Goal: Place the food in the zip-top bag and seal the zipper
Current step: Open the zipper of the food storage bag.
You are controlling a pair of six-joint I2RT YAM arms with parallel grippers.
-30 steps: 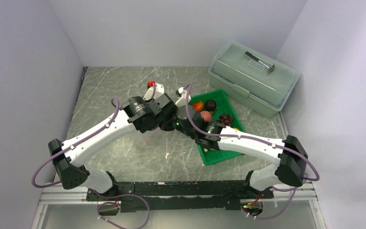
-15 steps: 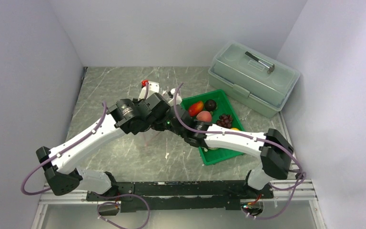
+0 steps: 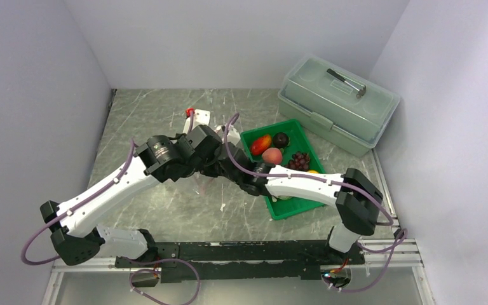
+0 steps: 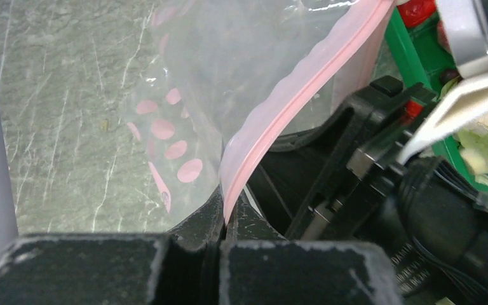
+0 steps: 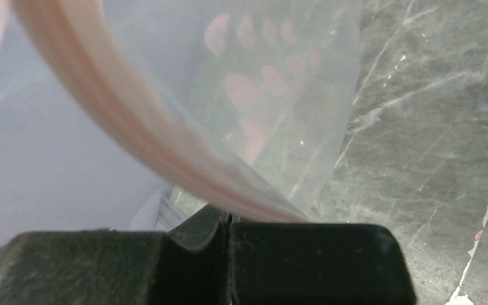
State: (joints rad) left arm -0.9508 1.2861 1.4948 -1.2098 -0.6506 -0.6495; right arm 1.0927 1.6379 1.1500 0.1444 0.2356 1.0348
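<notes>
The clear zip-top bag (image 4: 229, 76) with pink dots hangs between my two grippers, mostly hidden under them in the top view. My left gripper (image 4: 227, 219) is shut on the pink zipper (image 4: 279, 105). My right gripper (image 5: 229, 219) is shut beside the zipper strip (image 5: 165, 152). In the top view both grippers meet near the tray's left edge: left gripper (image 3: 211, 166), right gripper (image 3: 229, 170). The food lies in the green tray (image 3: 290, 211): a red-orange fruit (image 3: 261, 143), a dark purple ball (image 3: 281, 139), a pink peach (image 3: 272, 155), a dark grape bunch (image 3: 300, 161). The white-and-green vegetable (image 4: 483, 143) shows in the left wrist view.
A pale green lidded box (image 3: 337, 105) stands at the back right. A small white piece with a red knob (image 3: 194, 115) is part of one of the arms. White walls close in on the left, back and right.
Both arms have shifted slightly left, carrying the bag with them. The left arm's base links have swung further left.
</notes>
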